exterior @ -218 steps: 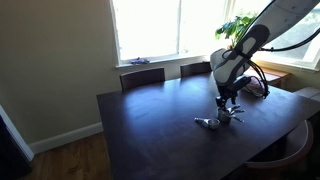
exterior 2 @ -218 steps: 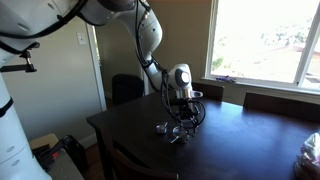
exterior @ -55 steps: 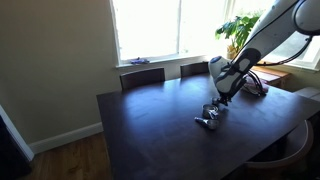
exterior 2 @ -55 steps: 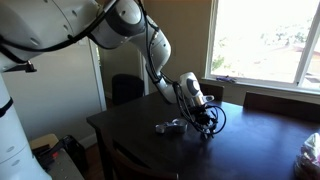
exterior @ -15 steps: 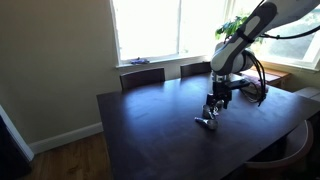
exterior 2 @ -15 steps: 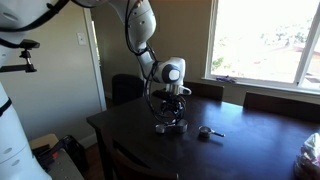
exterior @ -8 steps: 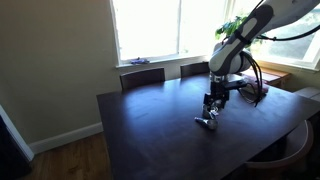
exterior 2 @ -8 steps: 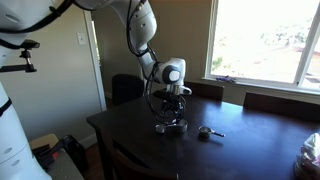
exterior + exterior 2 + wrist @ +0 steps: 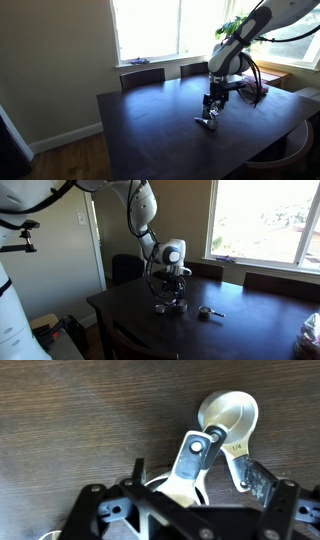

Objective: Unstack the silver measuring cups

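The silver measuring cups lie on the dark table [image 9: 230,330]. A small cluster of cups [image 9: 165,307] sits right under my gripper [image 9: 170,296]; it also shows in an exterior view [image 9: 207,122]. One single cup [image 9: 205,312] lies apart from it. In the wrist view a cup marked 1/4 [image 9: 228,415] lies bowl up. A second cup's flat handle [image 9: 192,455] overlaps its rim, and that bowl is half hidden under my gripper [image 9: 198,472]. The jaws are open, one finger on each side of the handles, holding nothing.
Chairs [image 9: 142,76] stand along the table's far edge under the window. A potted plant [image 9: 238,25] and a pinkish plastic bag are behind the arm. A black cable loops around the wrist [image 9: 155,280].
Over the last second nothing has visibly moved. A few seconds earlier the gripper was beside the spot where the single cup now lies; it has since moved back above the cluster.
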Robot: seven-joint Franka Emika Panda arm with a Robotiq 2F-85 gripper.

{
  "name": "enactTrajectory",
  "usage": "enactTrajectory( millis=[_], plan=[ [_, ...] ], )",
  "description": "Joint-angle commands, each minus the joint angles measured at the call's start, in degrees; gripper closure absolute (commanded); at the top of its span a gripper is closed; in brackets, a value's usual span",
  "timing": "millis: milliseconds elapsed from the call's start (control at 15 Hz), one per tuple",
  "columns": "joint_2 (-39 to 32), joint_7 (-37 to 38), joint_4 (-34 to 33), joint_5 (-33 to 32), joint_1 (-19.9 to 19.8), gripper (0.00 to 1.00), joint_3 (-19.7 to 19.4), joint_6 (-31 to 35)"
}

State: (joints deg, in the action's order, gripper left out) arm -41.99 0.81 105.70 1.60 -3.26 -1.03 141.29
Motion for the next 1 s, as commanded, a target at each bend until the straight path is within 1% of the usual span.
enactTrajectory(
  millis=[0, 133, 200, 333, 400, 667, 933],
  plan=[
    [-1.8, 1.3, -2.4, 1.6, -0.1, 0.00, 0.2, -0.6],
    [-2.9, 1.6, -3.8, 2.0, -0.2, 0.00, 0.3, -0.7],
    [-3.5, 1.7, -4.6, 2.2, -0.2, 0.07, 0.2, -1.1],
    [-4.4, 1.7, -5.8, 2.5, -0.2, 0.32, 0.2, -1.2],
    [-4.8, 1.7, -6.2, 2.6, -0.1, 0.40, 0.2, -1.3],
    [-5.4, 1.6, -7.8, 2.6, -0.3, 0.66, 0.3, -2.0],
    [-5.6, 1.6, -8.7, 2.5, -0.2, 0.90, 0.1, -2.6]
  ],
)
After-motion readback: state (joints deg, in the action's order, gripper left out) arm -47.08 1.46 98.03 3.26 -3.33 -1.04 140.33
